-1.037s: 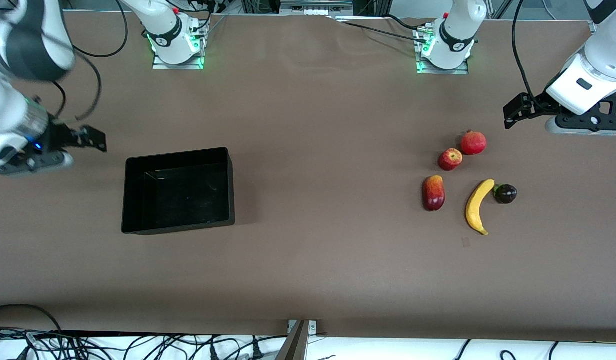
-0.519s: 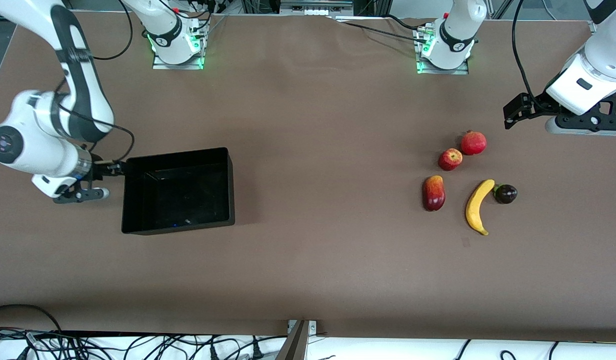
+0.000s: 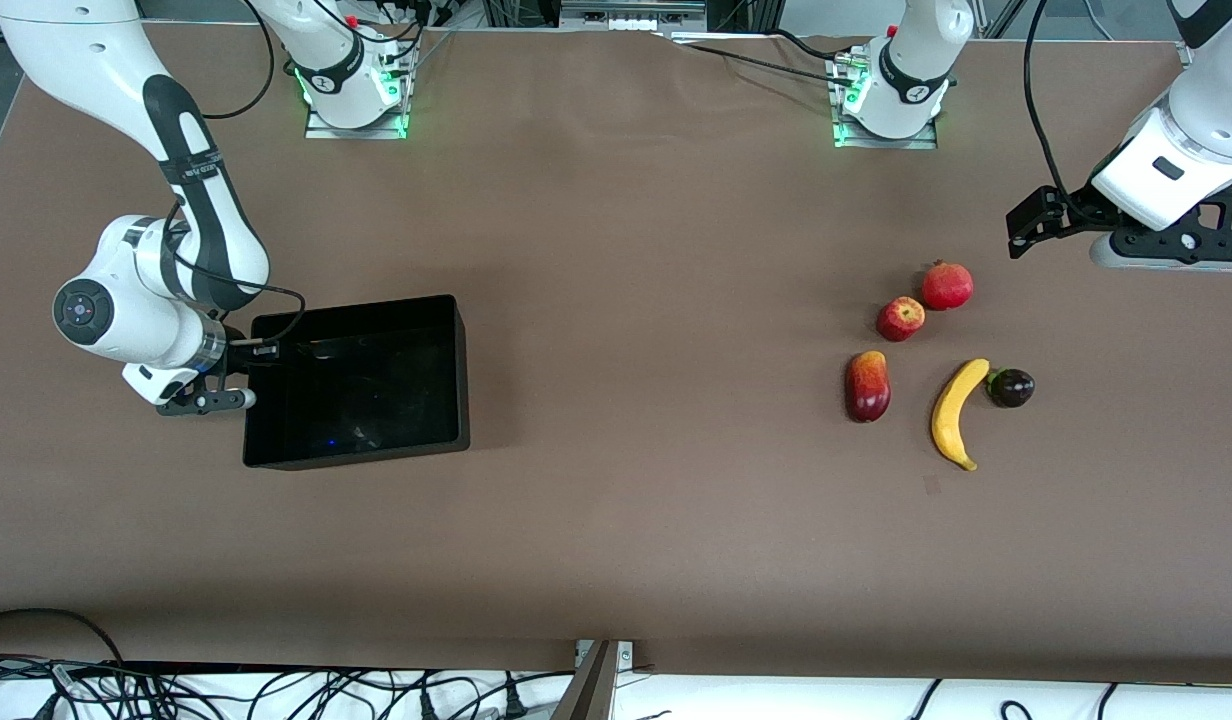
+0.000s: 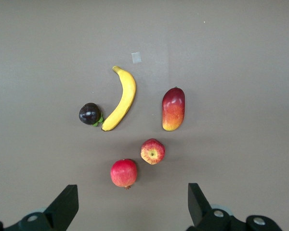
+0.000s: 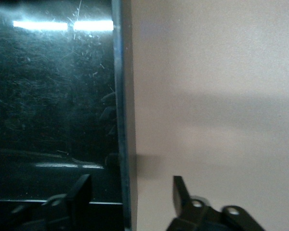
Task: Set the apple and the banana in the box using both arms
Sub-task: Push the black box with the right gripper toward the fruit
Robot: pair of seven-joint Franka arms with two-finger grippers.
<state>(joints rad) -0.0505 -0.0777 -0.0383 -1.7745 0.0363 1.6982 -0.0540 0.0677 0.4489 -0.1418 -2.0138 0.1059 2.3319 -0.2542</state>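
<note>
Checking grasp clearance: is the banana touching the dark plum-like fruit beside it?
Touching. In the left wrist view the banana's end meets the dark fruit's green leaves with no table showing between; the front view agrees.

White arms (image 3: 191, 190), blk cables, green-lit bases

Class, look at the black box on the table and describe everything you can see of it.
The box is a black, rectangular, open-top bin that looks like plastic, with shallow walls and a glossy, scratched inside that mirrors the lights. It holds no fruit. It sits flat on the brown table toward the right arm's end, well apart from the fruits. The right claw is at its end wall, one finger inside and one outside, straddling the rim; no firm grip shows.
</note>
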